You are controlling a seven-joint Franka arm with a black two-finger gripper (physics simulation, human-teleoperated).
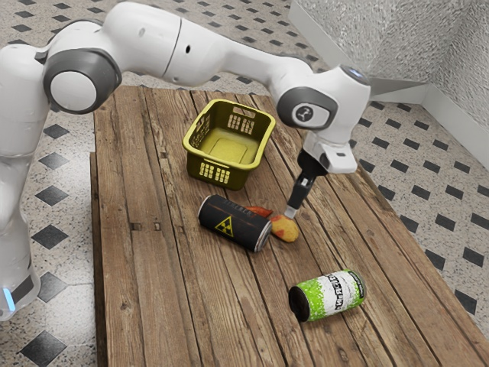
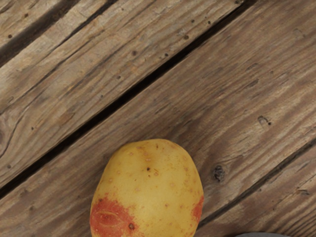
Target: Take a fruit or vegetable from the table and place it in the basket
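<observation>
Arm: white, grey-jointed robot arm (image 1: 157, 40), entering at the exterior view's left edge, bending at the upper left, then running rightward and gently down across the top of the frame.
Wrist: rounded white joint with grey trim (image 1: 309, 107) at the upper right, bent so that the hand hangs below it.
End effector: black two-finger end effector (image 1: 292, 213), right of centre, pointing down with its lower end slanted toward the frame's lower left. Its tip is at the potato; whether it is open or closed, I cannot tell.
Potato: rounded yellow potato with red patches (image 2: 150, 185), lying just right of the frame's centre in the exterior view, directly at the tip. The wrist view shows it close to the hand, over brown wood.
Black can: black metal can with a yellow hazard triangle (image 1: 234, 223), on its side near the centre, one end just beside the potato.
Orange-red object: small and smooth (image 1: 260, 211), partly hidden behind the black can.
Basket: olive-yellow plastic basket with slotted walls (image 1: 223, 173), upright, upper centre.
Green can: green-and-white metal can (image 1: 330, 295), on its side, lower right.
Tabletop: brown wooden planks (image 1: 168, 306).
</observation>
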